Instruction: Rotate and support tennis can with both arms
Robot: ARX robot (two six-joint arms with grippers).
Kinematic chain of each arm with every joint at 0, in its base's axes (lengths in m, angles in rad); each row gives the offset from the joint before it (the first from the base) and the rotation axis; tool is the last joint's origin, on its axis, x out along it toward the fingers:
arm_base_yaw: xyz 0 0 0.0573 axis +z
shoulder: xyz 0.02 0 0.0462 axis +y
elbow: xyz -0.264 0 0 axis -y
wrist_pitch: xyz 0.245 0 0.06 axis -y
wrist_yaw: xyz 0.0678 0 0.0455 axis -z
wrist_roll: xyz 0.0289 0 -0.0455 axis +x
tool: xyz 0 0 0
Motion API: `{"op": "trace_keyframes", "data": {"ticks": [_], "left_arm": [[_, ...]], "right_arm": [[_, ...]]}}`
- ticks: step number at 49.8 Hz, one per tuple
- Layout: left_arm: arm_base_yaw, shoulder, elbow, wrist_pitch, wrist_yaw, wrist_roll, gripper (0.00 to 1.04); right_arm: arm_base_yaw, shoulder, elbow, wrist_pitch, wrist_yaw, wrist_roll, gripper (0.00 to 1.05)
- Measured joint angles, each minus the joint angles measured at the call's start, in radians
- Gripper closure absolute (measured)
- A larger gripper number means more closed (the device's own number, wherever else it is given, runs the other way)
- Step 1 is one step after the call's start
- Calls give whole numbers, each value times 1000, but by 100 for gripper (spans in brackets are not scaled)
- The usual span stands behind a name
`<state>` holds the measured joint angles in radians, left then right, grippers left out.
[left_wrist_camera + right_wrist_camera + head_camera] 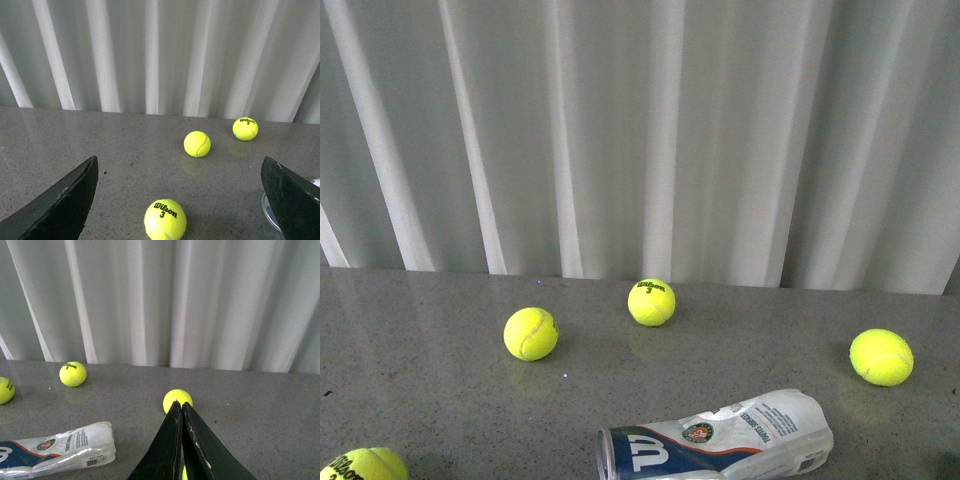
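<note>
The tennis can (pixel 715 440) lies on its side on the grey table, near the front edge, its metal rim toward the left. No arm shows in the front view. In the left wrist view my left gripper (pixel 178 160) is open and empty, its black fingers (pixel 60 205) wide apart. A sliver of the can's rim (pixel 266 214) shows beside one finger. In the right wrist view my right gripper (pixel 179 403) is shut on nothing. The can (pixel 55 447) lies off to its side, apart from it.
Several yellow-green tennis balls lie on the table: one at the left (pixel 531 333), one at the middle back (pixel 651 302), one at the right (pixel 881 357), one at the front left corner (pixel 362 465). A ball (pixel 165 220) lies between the left fingers. A white curtain (pixel 640 130) hangs behind the table.
</note>
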<state>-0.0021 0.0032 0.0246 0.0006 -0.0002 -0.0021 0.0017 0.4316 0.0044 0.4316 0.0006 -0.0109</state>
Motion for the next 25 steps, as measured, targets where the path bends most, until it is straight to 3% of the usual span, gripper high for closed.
{"op": "trace_keyframes", "data": {"ticks": [25], "left_arm": [[0,0,0,0,0,0,7]], "right_arm": [[0,-213,0,-210,-2,0,101]]}}
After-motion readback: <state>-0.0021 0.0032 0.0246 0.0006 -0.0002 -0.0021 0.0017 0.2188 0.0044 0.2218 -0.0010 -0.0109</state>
